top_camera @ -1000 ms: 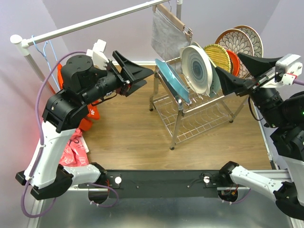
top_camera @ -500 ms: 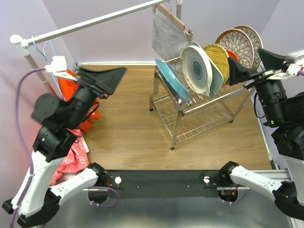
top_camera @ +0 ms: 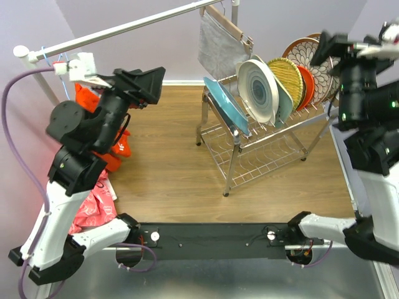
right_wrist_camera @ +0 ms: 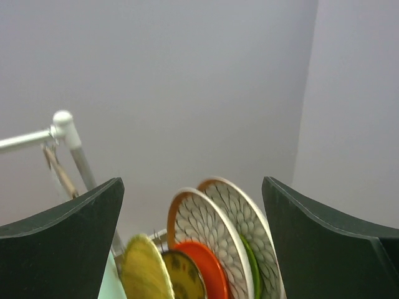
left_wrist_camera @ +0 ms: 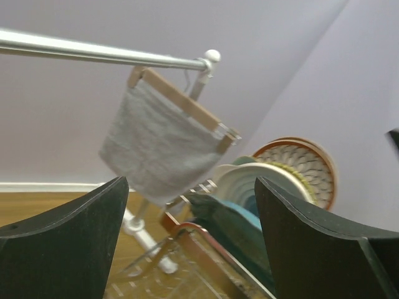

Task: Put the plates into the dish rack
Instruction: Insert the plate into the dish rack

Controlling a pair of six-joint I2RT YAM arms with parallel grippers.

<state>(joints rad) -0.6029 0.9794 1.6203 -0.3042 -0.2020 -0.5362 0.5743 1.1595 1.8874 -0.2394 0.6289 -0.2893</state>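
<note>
Left claw (top_camera: 148,84) is up in the air by the white rail (top_camera: 118,30), spread wide with nothing in it, well apart from the rack. The dish rack (top_camera: 249,159) sits on the wooden desk (top_camera: 168,168), right of centre. The plates (top_camera: 257,90) stand on edge in a row along its top tier. Right claw (right_wrist_camera: 192,184) is up by the row's right end, also wide open and empty.

The left arm (top_camera: 78,156) stands folded high on its own side, the left gripper (top_camera: 153,84) raised and aimed rightward, jaws spread wide with nothing between them. The right arm (top_camera: 368,131) stands upright at the far right. The right gripper (top_camera: 329,48), blurred from overhead, is lifted high, jaws equally wide and empty.
</note>
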